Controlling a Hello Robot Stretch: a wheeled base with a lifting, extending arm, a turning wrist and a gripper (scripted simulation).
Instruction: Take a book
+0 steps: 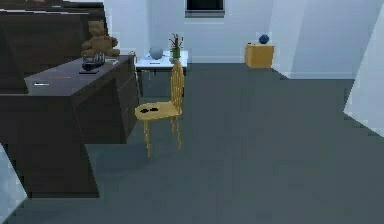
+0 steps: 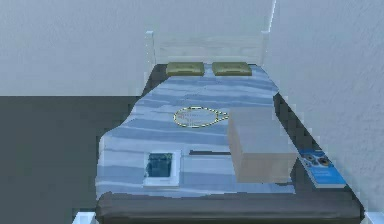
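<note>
In the arm side view a bed with a rumpled blue cover reaches from the near edge to a pale headboard. A flat, book-like blue and white rectangle lies on the cover near the foot, left of the middle. A second flat blue thing lies at the bed's right edge. Between them stands a grey-beige box.
On the bed are two olive pillows and a pale ring. In the forward view a dark desk with a teddy bear stands left, with a wooden chair beside it. Farther back are a white side table and a yellow cabinet. Open dark floor lies to the right.
</note>
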